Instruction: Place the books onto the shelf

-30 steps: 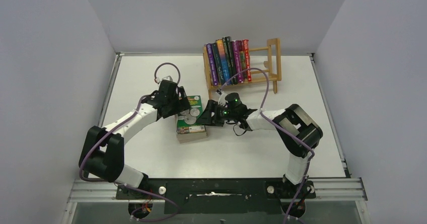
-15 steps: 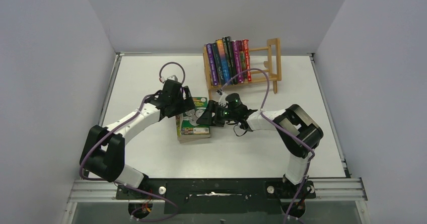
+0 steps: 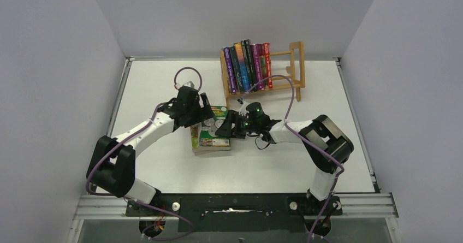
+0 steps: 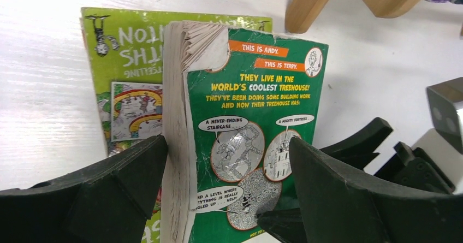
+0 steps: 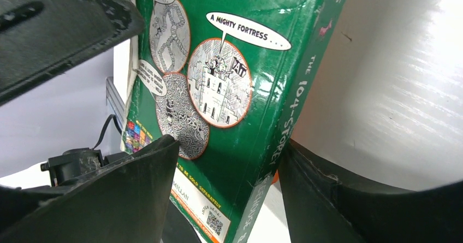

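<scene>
Green book [image 4: 245, 144] shows glossy creased cover, rough fanned pages.

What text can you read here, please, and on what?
"THIS IS ANDY." – green book, back cover.
"THIS IS TERRY." – same.
"WORLD'S COOLEST TREEHOUSE!" – same.
"A MIGHTY FORTRESS" – same.
"104-STOR" – its spine, cut off.
Lime book beneath: title partly hidden.
Books on the shelf: spines too small.

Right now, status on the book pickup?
Right gripper part open around green book spine, tilted off lime book. Left gripper open, straddling it. Shelf free at right end; cable loops across front.
</scene>
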